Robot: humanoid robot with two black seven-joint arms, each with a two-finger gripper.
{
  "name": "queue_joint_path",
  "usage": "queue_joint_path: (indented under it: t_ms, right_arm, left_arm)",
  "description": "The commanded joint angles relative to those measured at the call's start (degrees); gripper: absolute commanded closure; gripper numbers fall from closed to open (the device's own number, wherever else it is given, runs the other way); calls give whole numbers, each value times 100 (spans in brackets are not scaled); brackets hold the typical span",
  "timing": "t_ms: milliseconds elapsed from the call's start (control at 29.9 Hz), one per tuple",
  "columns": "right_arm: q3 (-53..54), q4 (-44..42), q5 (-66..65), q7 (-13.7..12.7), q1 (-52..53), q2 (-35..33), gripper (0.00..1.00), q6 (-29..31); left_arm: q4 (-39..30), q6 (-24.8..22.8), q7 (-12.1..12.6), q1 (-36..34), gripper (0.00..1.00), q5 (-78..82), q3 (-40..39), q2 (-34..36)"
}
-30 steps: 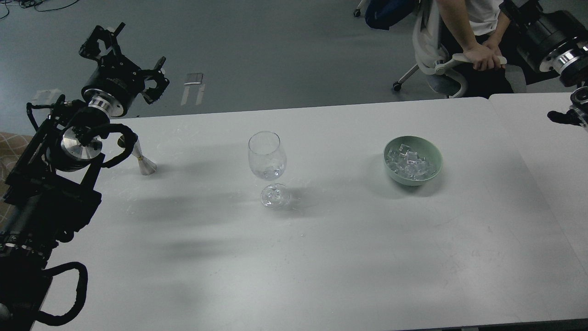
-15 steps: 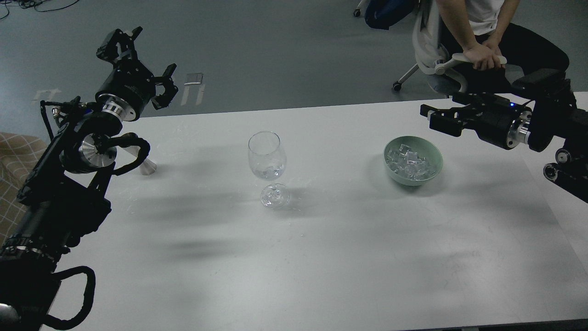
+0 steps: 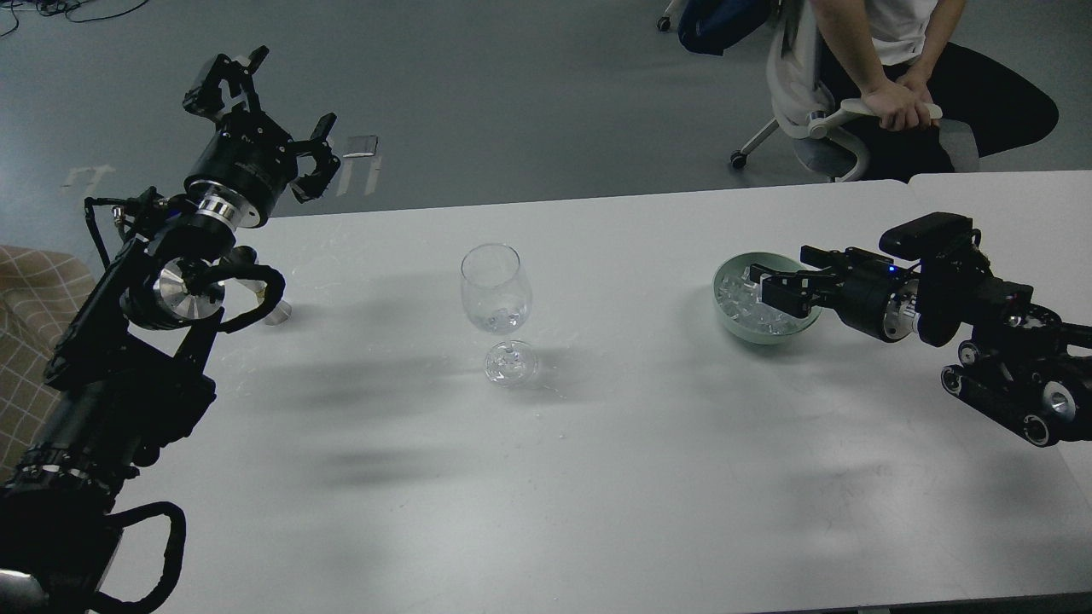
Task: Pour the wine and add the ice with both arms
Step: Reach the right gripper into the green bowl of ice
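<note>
A clear wine glass (image 3: 496, 294) stands upright mid-table with a little colourless wine (image 3: 502, 321) at the bottom of its bowl. A pale green bowl (image 3: 727, 322) at the right holds many small clear ice cubes (image 3: 740, 298). My right gripper (image 3: 775, 280) reaches in from the right, open, with its fingers over the ice at the bowl's right side. My left gripper (image 3: 271, 111) is open and empty, raised beyond the table's far left edge, well away from the glass.
A small silver cone-shaped cup (image 3: 275, 312) stands at the far left, partly hidden behind my left arm. A second table (image 3: 990, 198) adjoins at the right. A seated person (image 3: 896, 60) on a white chair is behind the far right edge.
My right arm swung in from the far right, came down and reached into the bowl of ice. My left gripper shifted slightly right. The glass and bowl have not moved.
</note>
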Motion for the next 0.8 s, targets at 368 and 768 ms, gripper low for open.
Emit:
queue_joint_path:
  t_ms: [368, 768]
  right_arm:
    - [-7, -204, -2, -14, -117, 247, 29, -22]
    - [-7, -204, 16, -5, -134, 247, 37, -250]
  left_arm:
    - [12, 5, -2, 1, 4, -78, -3, 4]
    - [12, -3, -168, 28, 4, -78, -3, -14]
